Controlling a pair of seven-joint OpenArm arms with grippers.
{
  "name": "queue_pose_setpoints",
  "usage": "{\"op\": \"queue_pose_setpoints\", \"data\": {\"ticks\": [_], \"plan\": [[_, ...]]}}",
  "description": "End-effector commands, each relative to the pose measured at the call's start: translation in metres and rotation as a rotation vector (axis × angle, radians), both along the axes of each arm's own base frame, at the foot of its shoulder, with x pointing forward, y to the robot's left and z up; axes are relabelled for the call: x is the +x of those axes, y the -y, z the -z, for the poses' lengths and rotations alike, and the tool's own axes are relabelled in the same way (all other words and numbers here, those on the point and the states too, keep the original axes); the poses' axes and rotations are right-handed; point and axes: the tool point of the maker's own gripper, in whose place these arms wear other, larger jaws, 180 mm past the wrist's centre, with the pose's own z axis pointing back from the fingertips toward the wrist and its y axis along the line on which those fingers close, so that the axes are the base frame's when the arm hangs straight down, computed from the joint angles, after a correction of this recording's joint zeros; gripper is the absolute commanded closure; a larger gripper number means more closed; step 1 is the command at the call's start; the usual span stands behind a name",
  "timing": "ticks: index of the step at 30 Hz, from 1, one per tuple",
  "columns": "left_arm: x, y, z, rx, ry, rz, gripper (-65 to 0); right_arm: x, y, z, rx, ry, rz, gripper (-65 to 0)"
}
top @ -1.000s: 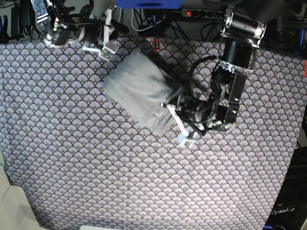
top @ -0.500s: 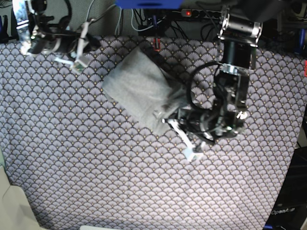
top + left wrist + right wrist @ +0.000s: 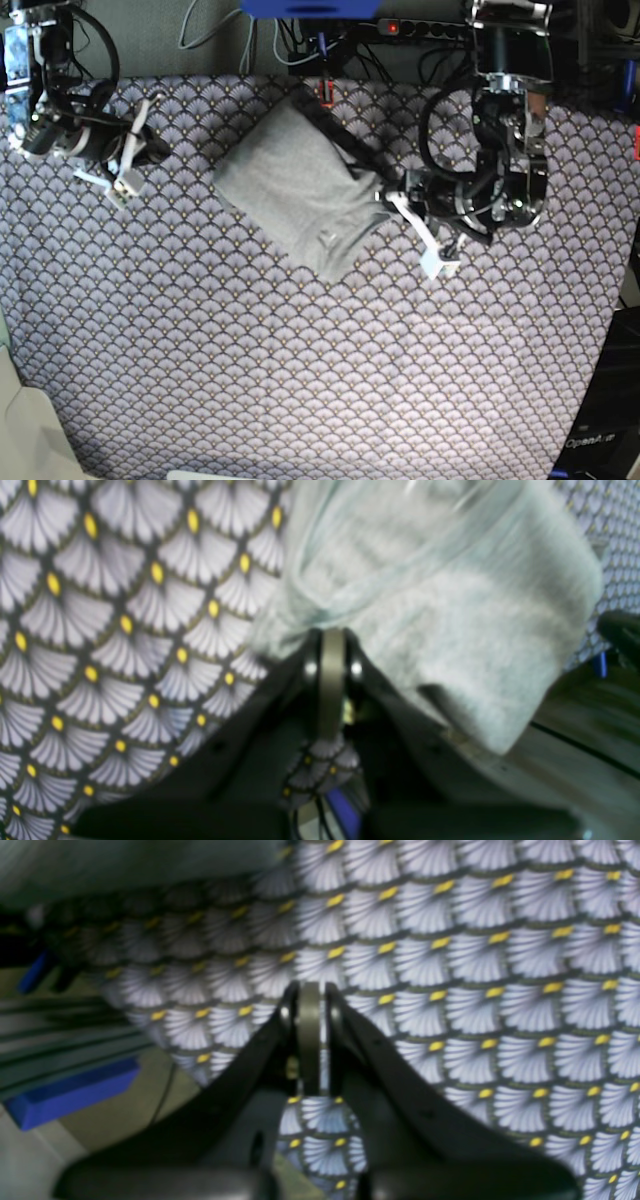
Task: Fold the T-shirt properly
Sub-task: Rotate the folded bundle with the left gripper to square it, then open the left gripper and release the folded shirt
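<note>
we saw the t-shirt (image 3: 300, 190) lying folded into a compact grey bundle on the patterned cloth (image 3: 250, 380) that covered the surface, with its nearer corner a little rumpled. our left hand (image 3: 432, 255) sat just beside that bundle, off its edge on the side toward the left arm, and its fingers were pressed together with nothing between them. in the left wrist view the clenched left hand (image 3: 330, 645) had its tips right at the border of the blurred grey t-shirt (image 3: 450, 605), which filled the space ahead of the hand and to one side, while the fan-scale cloth (image 3: 100, 630) lay on the other side; we could not tell whether the tips actually touched the fabric. our right hand (image 3: 125, 180) hung well apart from the t-shirt, out by the far edge of the surface near the cables (image 3: 300, 35), and it too was clenched on nothing. in the right wrist view the closed right hand (image 3: 310, 1000) had only the patterned cloth (image 3: 475, 990) ahead of it
</note>
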Motion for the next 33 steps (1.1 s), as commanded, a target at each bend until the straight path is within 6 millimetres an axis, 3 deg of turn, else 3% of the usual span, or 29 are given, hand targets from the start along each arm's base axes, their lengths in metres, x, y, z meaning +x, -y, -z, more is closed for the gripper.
{"op": "queue_pose_setpoints", "data": {"ticks": [1, 5, 8, 11, 18, 21, 27, 33], "plan": [[0.003, 0.0, -0.006, -0.01, 0.027, 0.0, 0.0, 0.015, 0.003, -0.011, 0.008, 0.05, -0.001, 0.0], [-0.013, 0.002, 0.005, -0.014, -0.016, 0.001, 0.0, 0.04, 0.013, -0.012, 0.008, 0.07, 0.033, 0.0], [-0.015, 0.004, 0.007, -0.02, -0.022, -0.003, 0.0, 0.056, 0.015, -0.013, 0.015, 0.079, 0.05, 0.0], [-0.013, 0.004, 0.017, -0.03, -0.038, -0.028, 0.0, 0.067, 0.004, -0.011, 0.024, 0.076, 0.014, 0.0], [-0.006, 0.015, 0.044, -0.051, -0.06, -0.062, 0.0, 0.072, -0.028, -0.006, 0.073, 0.064, -0.033, 0.0], [-0.003, 0.021, 0.052, -0.051, -0.062, -0.056, 0.0, 0.068, -0.037, -0.003, 0.095, 0.056, -0.034, 0.0], [0.027, 0.041, 0.047, -0.089, -0.018, -0.071, 0.0, 0.038, -0.072, 0.01, 0.148, -0.001, -0.088, 0.0], [0.058, 0.065, 0.021, -0.143, 0.045, -0.063, 0.0, 0.001, -0.106, -0.013, 0.206, 0.043, -0.153, 0.0]]}}
